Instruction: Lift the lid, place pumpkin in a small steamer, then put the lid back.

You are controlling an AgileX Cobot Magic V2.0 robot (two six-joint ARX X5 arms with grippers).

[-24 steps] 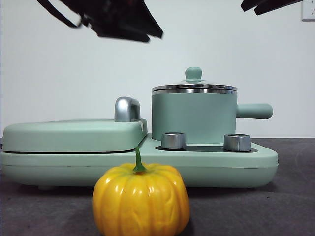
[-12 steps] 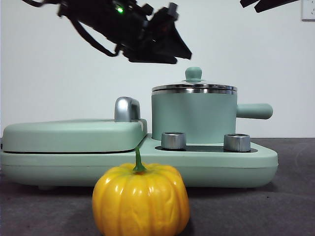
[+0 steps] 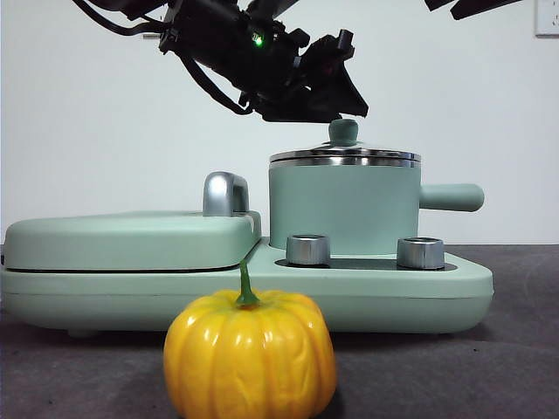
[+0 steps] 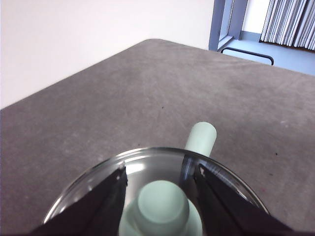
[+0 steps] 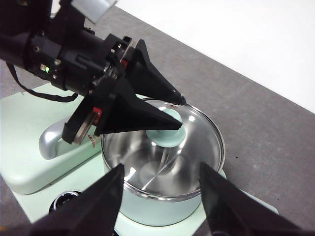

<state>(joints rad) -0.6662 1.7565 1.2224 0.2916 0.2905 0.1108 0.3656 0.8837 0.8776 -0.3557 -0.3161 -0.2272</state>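
Observation:
The small steamer (image 3: 341, 208) stands on the right half of the mint-green appliance, its stubby handle (image 3: 454, 197) pointing right. The lid (image 3: 345, 157) sits shut on it, with its knob (image 3: 343, 131) on top. My left gripper (image 3: 348, 112) reaches in from the upper left; in the left wrist view it (image 4: 160, 173) is open, with a jaw on each side of the knob (image 4: 162, 206) and a gap to each. The pumpkin (image 3: 250, 353) sits on the table in front of the appliance. My right gripper (image 5: 161, 169) is open and empty, high above the lid (image 5: 162, 162).
The flat griddle cover (image 3: 131, 237) with a chrome handle (image 3: 225, 194) fills the appliance's left half. Two steel dials (image 3: 307, 249) (image 3: 420, 252) stand in front of the steamer. The right arm shows as a black tip (image 3: 472, 7) at the top right.
My left gripper has come down and to the right from the upper left until its jaws reach the lid's knob. The lid, steamer and pumpkin have not moved.

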